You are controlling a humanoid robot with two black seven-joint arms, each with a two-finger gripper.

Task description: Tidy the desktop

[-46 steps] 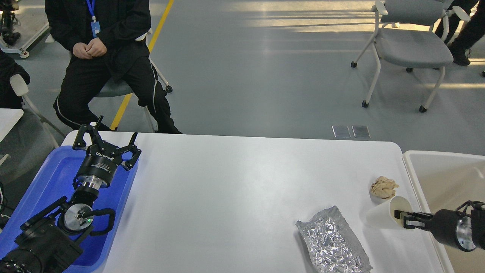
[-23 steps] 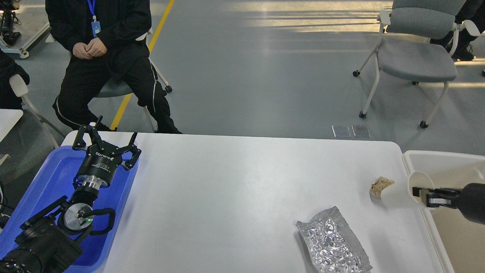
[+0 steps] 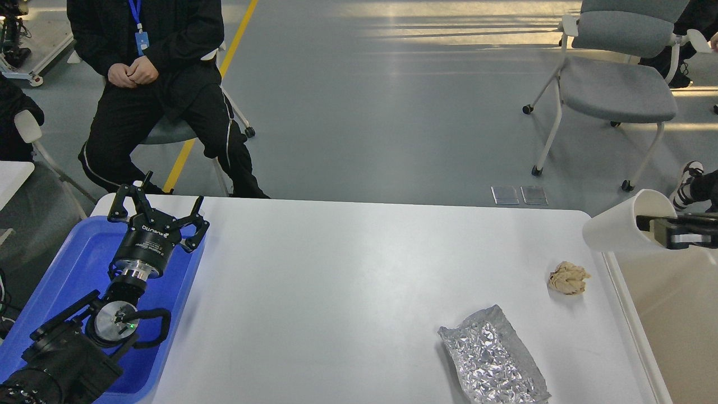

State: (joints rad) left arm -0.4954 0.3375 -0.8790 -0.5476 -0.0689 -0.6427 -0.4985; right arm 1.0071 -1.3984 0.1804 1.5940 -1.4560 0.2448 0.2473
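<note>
Right pincer [image 3: 650, 227]: clenched on cup [image 3: 617, 227] rim, held over bin [image 3: 634, 314] for dropping; left pincer [image 3: 157, 210]: released, idle above tray [image 3: 67, 264]; wad [image 3: 569, 278], foil [image 3: 493, 356] remain on desktop [image 3: 348, 292].

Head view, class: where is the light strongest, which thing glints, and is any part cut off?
Head view: sunlight stripes the grey floor at the top; the crinkled silver foil sheet sparkles with specular glints; the smooth white desktop carries soft sheen and a faint shadow beside the foil; the right gripper, holding the white paper cup, is cropped by the right edge.
</note>
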